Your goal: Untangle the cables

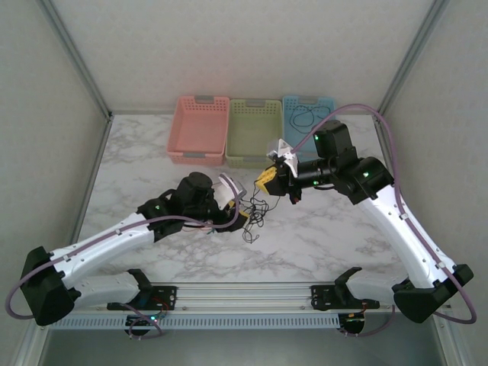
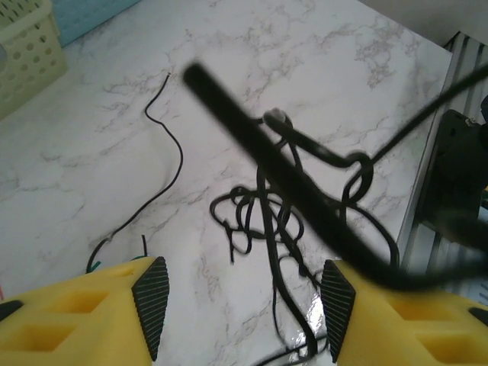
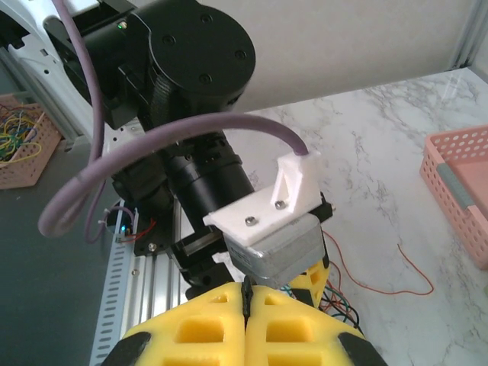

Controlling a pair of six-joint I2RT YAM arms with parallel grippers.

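My left gripper (image 2: 242, 305) stands partly open with nothing clamped. The cables (image 2: 263, 217) show as a black knot against the marble table (image 2: 320, 61), just ahead of its fingers and in line with the gap between them, and one blurred strand slants across close to one pad (image 2: 338, 309). My right gripper (image 3: 245, 293) is pressed fully closed above the knot; I cannot tell whether it nips a strand, and an orange wire (image 3: 381, 278) lies loose on the marble beside it.
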